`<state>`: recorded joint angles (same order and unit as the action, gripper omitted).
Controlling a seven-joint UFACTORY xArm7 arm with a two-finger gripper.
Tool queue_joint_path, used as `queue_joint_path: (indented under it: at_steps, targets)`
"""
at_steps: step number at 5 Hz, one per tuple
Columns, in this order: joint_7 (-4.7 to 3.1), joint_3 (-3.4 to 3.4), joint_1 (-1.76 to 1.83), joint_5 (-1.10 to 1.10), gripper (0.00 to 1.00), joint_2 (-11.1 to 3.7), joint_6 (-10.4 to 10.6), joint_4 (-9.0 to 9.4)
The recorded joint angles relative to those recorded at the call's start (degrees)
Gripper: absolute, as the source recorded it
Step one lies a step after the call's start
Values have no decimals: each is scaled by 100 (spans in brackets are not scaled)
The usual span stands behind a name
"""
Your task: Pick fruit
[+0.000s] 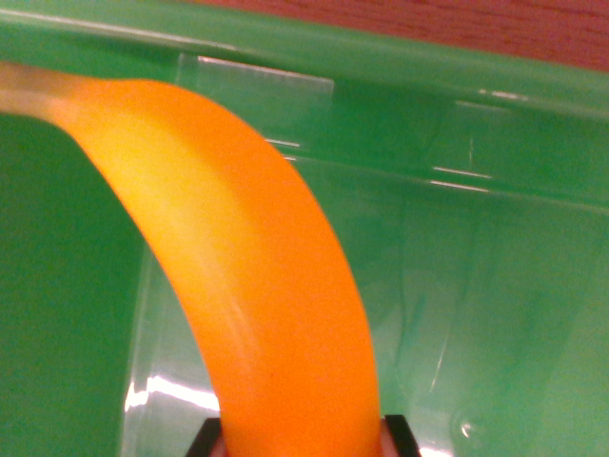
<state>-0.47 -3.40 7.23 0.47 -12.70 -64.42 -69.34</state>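
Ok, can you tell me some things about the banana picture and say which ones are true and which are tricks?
1. The banana is orange-yellow and curved. True.
2. The banana lies flat on a red plate. False: it arcs up from between the two dark fingers at the bottom edge, with a green plastic bin behind it.
3. The bin is green. True.
4. The fingers are far away from the banana. False: one sits on each side of it, right against its lower end.
5. A strip of reddish-brown surface shows beyond the bin's rim at the top. True.
6. Other fruit fills the bin. False: no other fruit shows in the wrist view.
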Motion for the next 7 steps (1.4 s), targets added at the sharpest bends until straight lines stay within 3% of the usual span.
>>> queue_joint_path:
  at_steps: [1,2,3,4,5,6,7]
  targets:
    - [0,-2,-3,6,100,112,-272,-160]
    - [0,-2,-3,6,100,112,-272,-160]
    - [-1,-4,-6,12,100,224,-543,-319]
    - [-1,-4,-6,12,100,224,-543,-319]
    - [-1,-6,-8,18,100,328,-795,-468]
    - [-1,-6,-8,18,100,328,-795,-468]
    - [-2,-8,-11,23,100,432,-1049,-617]
